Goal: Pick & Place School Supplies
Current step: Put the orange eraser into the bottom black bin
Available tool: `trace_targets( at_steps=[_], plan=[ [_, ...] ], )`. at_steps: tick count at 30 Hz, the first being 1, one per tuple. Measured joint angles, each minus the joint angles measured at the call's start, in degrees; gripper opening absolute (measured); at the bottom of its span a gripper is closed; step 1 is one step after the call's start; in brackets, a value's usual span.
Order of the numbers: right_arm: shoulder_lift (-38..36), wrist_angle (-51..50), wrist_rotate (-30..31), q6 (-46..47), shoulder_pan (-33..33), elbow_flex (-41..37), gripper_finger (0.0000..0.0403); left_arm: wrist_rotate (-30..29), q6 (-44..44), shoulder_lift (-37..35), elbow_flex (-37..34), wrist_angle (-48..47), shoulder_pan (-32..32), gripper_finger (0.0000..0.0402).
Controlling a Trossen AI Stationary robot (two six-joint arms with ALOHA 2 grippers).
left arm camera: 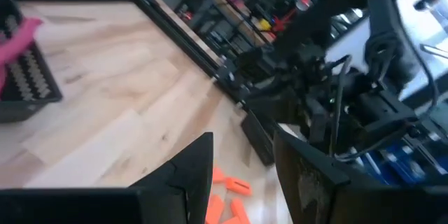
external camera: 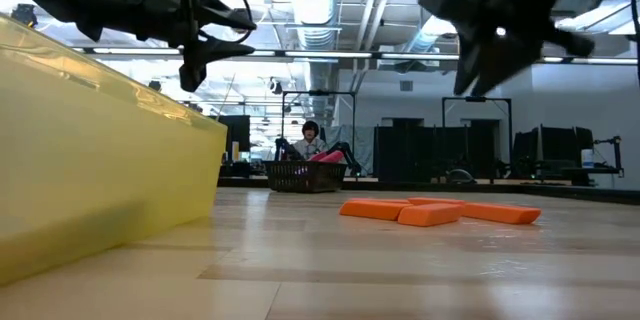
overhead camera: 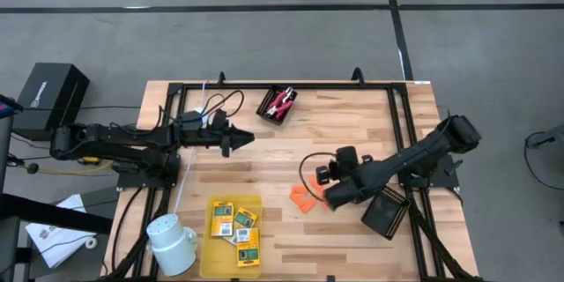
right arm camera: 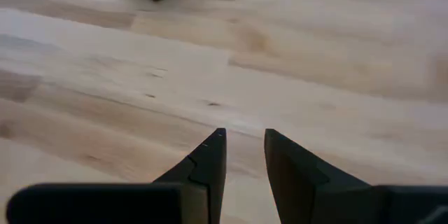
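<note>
Several orange pieces (overhead camera: 303,198) lie flat on the table just beside our right gripper (overhead camera: 328,196), whose fingers stand slightly apart and empty. We judge them light, stiff and low, best pinched across their narrow sides. Our left gripper (overhead camera: 240,138), also parted, waits well apart.

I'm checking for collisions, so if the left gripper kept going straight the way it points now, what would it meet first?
Judging by the high view, the left gripper points across the table toward the right arm. Bare wood lies between, so that arm likely comes first, though height is unclear.
</note>
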Motion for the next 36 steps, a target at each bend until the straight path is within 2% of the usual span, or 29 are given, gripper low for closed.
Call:
trace_targets(
  at_steps=[3, 6, 8, 11, 14, 20, 27, 36],
  plan=[
    [-9.3, 20.6, 0.3, -5.2, 0.0, -13.1, 0.0069, -2.1, -0.3, 0.0, 0.0, 0.0, -0.5, 0.0145],
    [-19.0, 44.5, 0.2, -16.3, -0.3, -26.5, 0.0038, -2.4, -1.6, 0.4, 0.0, 0.2, -0.5, 0.0145],
    [-24.8, 57.1, -1.3, -23.6, -1.4, -34.1, 0.0014, -2.6, -1.7, 0.9, 0.0, 0.0, -0.5, 0.0145],
    [-32.0, 70.3, -10.6, -33.4, -5.3, -42.5, 0.0006, -2.8, -2.7, 2.3, 0.1, -0.1, -0.5, 0.0145],
    [-36.1, 71.4, -23.2, -37.6, -11.4, -47.4, 0.0024, -3.3, -3.5, 4.1, 0.0, 0.0, -0.5, 0.0145],
    [-36.6, 66.9, -39.6, -45.2, -24.3, -47.8, 0.0045, -3.6, -4.7, 7.3, 0.0, 1.0, -0.5, 0.0145],
    [-30.1, 66.7, -51.8, -54.2, -33.3, -43.3, 0.0013, -4.4, -4.7, 8.3, 0.0, 3.1, -0.5, 0.0145],
    [-16.3, 66.7, -63.7, -62.4, -35.5, -34.0, 0.0001, -4.6, -2.8, 8.3, 0.0, 3.4, -0.5, 0.0145]
  ],
)
